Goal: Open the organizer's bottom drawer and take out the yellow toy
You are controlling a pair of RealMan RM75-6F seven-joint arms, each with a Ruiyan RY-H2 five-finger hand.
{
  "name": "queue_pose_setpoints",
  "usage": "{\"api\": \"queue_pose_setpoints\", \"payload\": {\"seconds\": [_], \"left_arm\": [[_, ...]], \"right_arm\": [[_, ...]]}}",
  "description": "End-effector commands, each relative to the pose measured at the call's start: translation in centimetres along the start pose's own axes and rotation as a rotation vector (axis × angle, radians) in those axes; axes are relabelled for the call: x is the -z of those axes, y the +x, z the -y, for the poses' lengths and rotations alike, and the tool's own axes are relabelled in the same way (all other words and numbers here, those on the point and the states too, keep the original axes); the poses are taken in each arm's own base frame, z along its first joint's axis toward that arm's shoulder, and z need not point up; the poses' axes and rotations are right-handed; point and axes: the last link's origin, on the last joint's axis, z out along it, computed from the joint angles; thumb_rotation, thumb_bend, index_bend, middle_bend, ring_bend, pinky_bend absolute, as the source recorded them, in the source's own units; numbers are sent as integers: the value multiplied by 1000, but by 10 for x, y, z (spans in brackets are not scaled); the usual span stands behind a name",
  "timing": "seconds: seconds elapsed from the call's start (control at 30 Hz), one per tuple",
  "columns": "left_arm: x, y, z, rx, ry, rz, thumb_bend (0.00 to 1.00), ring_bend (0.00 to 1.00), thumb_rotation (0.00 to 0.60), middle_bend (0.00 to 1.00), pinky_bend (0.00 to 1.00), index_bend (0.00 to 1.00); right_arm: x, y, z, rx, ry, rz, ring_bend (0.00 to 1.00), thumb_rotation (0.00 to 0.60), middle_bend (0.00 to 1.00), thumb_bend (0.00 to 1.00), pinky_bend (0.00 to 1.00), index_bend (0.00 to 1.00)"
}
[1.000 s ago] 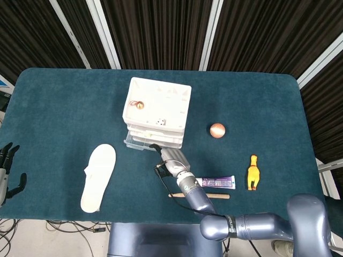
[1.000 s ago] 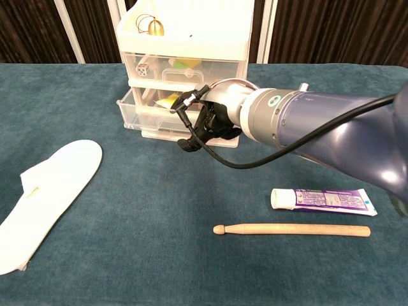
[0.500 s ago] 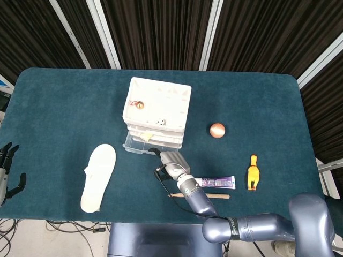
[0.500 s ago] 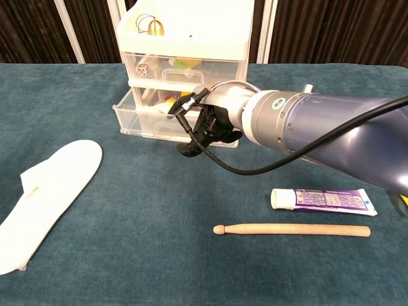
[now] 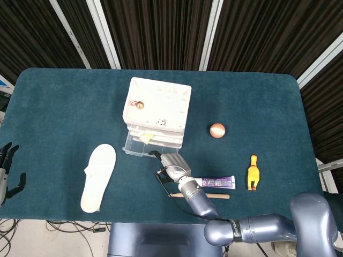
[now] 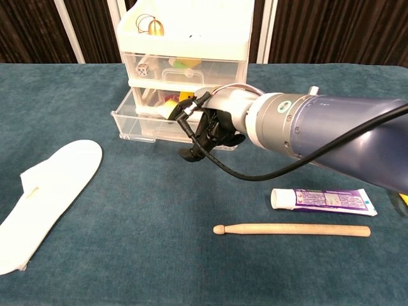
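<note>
The white organizer [image 5: 157, 104] [image 6: 185, 44] stands mid-table with its clear bottom drawer [image 5: 138, 148] [image 6: 136, 120] partly pulled out. Something yellow [image 5: 146, 137] [image 6: 166, 110] shows inside the drawer. My right hand [image 5: 170, 163] [image 6: 208, 130] grips the drawer's front at its right end, fingers curled over the edge, hiding that part of the drawer. My left hand [image 5: 7, 170] hangs off the table's left edge with its fingers apart, holding nothing.
A white insole [image 5: 98, 177] [image 6: 43, 191] lies front left. A toothpaste tube [image 5: 217, 182] [image 6: 322, 199] and a wooden drumstick [image 5: 200, 196] [image 6: 293, 229] lie under my right forearm. An orange ball [image 5: 217, 130] and a yellow rubber chicken [image 5: 253, 172] lie to the right.
The bottom drawer has slid further out toward the table's front. My right hand moved with it, still holding its front. The left hand stayed still.
</note>
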Motion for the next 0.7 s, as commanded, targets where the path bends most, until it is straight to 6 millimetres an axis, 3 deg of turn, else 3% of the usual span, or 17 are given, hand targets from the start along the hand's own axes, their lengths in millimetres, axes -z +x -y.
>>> {"api": "queue_pose_setpoints", "payload": {"seconds": [0.03, 0.7], "left_arm": [[0, 0, 0, 0, 0, 0, 463, 0, 600, 0, 0, 61], [0, 0, 0, -1, 1, -1, 462, 0, 600, 0, 0, 61]], "right_arm": [[1, 0, 0, 1, 0, 1, 1000, 600, 931, 479, 1000, 206], [11, -1, 3, 31, 14, 32, 1000, 600, 931, 479, 1000, 216]]}}
